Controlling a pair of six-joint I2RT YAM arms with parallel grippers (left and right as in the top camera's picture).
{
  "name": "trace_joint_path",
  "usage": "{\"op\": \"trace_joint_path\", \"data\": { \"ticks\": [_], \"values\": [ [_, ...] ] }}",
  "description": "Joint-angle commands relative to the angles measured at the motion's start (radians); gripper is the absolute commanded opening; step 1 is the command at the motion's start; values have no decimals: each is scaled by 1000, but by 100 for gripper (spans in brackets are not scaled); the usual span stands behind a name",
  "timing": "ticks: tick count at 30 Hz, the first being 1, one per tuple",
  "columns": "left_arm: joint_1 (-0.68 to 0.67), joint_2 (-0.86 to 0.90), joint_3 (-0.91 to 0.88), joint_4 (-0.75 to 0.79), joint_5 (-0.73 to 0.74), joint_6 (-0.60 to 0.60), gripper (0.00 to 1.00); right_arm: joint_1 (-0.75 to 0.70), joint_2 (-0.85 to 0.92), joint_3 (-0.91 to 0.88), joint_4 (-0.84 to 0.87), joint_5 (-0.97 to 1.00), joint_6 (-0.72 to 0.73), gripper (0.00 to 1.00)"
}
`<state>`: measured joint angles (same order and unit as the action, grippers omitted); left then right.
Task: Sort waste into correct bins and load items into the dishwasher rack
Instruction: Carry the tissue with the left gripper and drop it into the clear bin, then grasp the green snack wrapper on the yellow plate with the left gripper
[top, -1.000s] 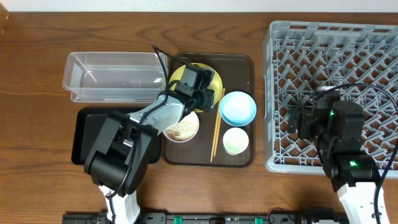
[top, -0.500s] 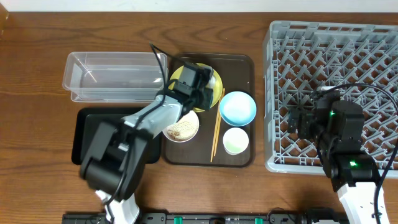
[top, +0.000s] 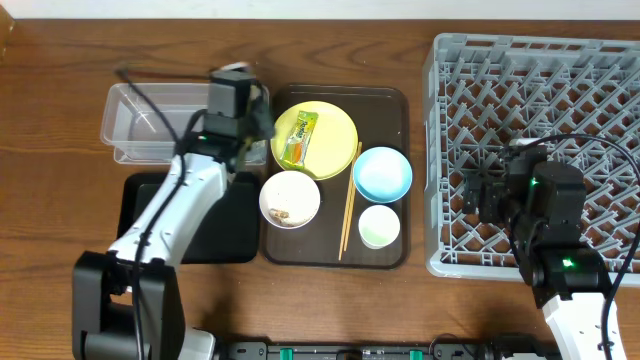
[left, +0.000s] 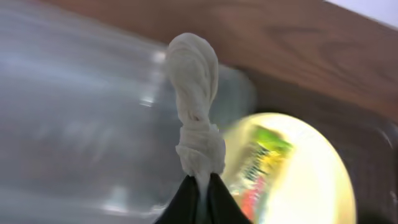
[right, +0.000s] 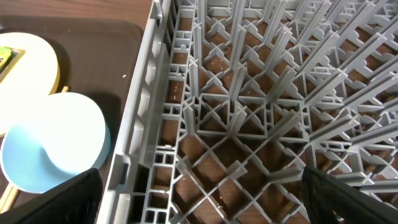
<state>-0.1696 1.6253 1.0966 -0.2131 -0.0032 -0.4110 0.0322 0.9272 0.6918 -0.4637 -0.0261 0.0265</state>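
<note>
My left gripper (top: 245, 112) is shut on a crumpled white paper scrap (left: 196, 118) and holds it over the right end of the clear tub (top: 170, 120). The black tray (top: 140, 215) lies just in front of the tub. The yellow plate (top: 335, 120) carries the snack wrapper (top: 300, 138), which is also blurred in the left wrist view (left: 261, 162). The white bowl (top: 290, 198) holds a few grains. The light-blue bowl (top: 382, 173), pale cup (top: 379, 226) and chopsticks (top: 348, 205) lie beside them. My right gripper (right: 199, 193) is open and empty over the left edge of the grey rack (top: 540, 100).
The plate, bowls, cup and chopsticks all sit on a dark-brown serving tray (top: 395, 100) between the bins and the rack. The light-blue bowl (right: 53, 149) shows just left of the rack wall (right: 143, 124) in the right wrist view.
My left gripper has swung left from above the plate and white bowl to the tub's right end, carrying the paper scrap. The wrapper on the plate is now uncovered. The right arm is still.
</note>
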Motion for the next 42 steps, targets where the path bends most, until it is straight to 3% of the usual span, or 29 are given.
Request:
{"op": "trace_joint_path", "data": {
  "ticks": [1,3,6,10,18,22,29,32,42],
  "values": [
    [45,25,9,-14,-73,-236,25,10,-4,22,0,-1,14,99],
    [58,30,9,-11,-72,-250,29,10,-4,22,0,-1,14,99],
    [60,25,9,24,-71,-248,45,10,-4,22,0,-1,14,99],
    [50,-13,9,68,-32,-164,46,10,-4,22,-1,-1,14,99],
    [-66,-37,9,77,75,318,46,10,18,22,0,-2,22,99],
    [-129,-12,9,65,75,438,51,10,31,22,0,-1,22,99],
    [-182,73,9,73,74,468,56,10,32,22,0,-1,22,99],
    [-193,124,9,89,74,468,64,10,32,22,0,-1,22,99],
    [-198,259,9,108,-11,467,68,10,32,22,0,-1,22,99]
  ]
}}
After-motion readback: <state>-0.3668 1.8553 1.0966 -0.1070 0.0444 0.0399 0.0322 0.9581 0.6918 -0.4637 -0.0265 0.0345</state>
